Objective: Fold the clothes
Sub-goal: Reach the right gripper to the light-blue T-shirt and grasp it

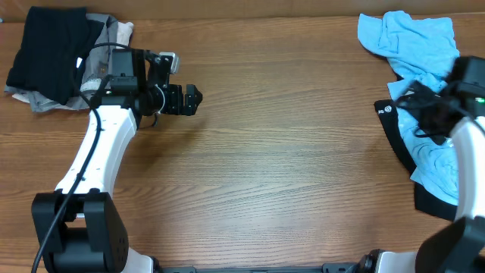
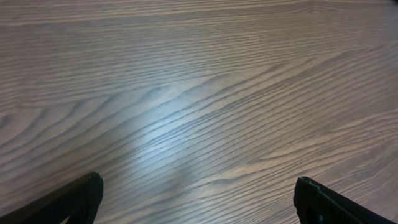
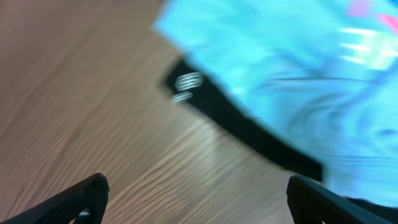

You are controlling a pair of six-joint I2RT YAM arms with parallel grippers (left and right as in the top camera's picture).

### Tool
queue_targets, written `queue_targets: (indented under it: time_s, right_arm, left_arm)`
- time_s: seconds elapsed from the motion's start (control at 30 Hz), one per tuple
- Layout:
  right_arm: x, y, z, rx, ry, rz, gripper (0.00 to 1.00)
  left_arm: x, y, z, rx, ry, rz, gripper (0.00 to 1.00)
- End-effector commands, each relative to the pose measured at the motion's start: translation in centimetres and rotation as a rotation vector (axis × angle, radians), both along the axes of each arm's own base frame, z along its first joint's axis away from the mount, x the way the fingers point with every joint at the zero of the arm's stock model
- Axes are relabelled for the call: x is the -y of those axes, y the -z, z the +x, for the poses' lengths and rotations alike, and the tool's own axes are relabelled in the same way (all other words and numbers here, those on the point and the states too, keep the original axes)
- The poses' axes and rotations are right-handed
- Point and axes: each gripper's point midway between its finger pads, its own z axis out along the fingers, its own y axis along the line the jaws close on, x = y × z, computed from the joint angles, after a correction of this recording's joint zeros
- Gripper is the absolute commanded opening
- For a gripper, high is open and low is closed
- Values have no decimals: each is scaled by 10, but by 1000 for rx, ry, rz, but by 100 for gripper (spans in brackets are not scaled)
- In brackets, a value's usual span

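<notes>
A pile of unfolded clothes lies at the right edge: a light blue shirt (image 1: 413,45) on top and a black garment (image 1: 398,140) with a white logo under it. The right wrist view shows the blue cloth (image 3: 298,68) and the black garment (image 3: 249,127) blurred. My right gripper (image 3: 196,199) is open and empty over bare wood beside the black garment's edge; overhead it sits at the pile (image 1: 424,102). My left gripper (image 1: 193,100) is open and empty above bare table, also in its wrist view (image 2: 196,199). Folded clothes, black (image 1: 45,53) on grey, lie at the far left corner.
The wooden table (image 1: 265,167) spans the whole view. The left arm's white link (image 1: 98,152) runs from its base at the front left. The right arm's white link (image 1: 470,167) stands over the clothes pile at the right edge.
</notes>
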Motion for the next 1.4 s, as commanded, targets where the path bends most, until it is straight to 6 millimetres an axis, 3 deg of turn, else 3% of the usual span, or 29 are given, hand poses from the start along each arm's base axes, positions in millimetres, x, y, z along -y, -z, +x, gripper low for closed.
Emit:
queue_targets:
  time_s: [0.0, 0.13, 0.27, 0.43, 0.63, 0.7, 0.8, 0.87, 0.93, 1.13, 1.17, 1.2, 1.23, 1.33, 1.37]
  right_arm:
    - [41, 13, -12, -36, 143, 4, 93]
    - [81, 37, -27, -78, 254, 15, 92]
    - [106, 60, -44, -129, 330, 36, 92]
    - [109, 95, -58, -209, 354, 62, 88]
    - [113, 121, -70, -242, 374, 13, 86]
    - [114, 126, -73, -243, 379, 0, 79]
    - [114, 130, -74, -239, 380, -2, 49]
    - [114, 130, -73, -235, 380, -3, 22]
    - [115, 129, -72, -233, 380, -4, 4]
    - [111, 116, -64, -208, 364, 31, 4]
    - [109, 108, -60, -187, 357, 42, 4]
    - [104, 93, -52, -139, 340, 71, 4]
    - [99, 83, -47, -105, 326, 95, 4]
    - [81, 56, -32, 9, 269, 164, 4]
    - [66, 38, -24, 72, 220, 205, 4]
  left_arm:
    - [22, -8, 1, 45, 101, -9, 100]
    - [35, -7, 3, 78, 135, 55, 100]
    - [47, -4, 3, 94, 144, 120, 100]
    - [60, -1, 3, 109, 160, 169, 100]
    - [64, 1, 2, 111, 164, 183, 100]
    - [64, 1, 2, 110, 164, 184, 100]
    - [64, 1, 3, 111, 163, 186, 100]
    - [64, 1, 3, 112, 162, 186, 94]
    - [64, 1, 4, 115, 162, 185, 87]
    - [66, -8, 10, 158, 158, 178, 56]
    - [66, -12, 12, 171, 156, 176, 49]
    - [67, -22, 14, 194, 154, 171, 35]
    - [67, -29, 16, 208, 149, 167, 30]
    - [69, -49, 20, 251, 144, 156, 26]
    - [69, -62, 22, 272, 136, 148, 24]
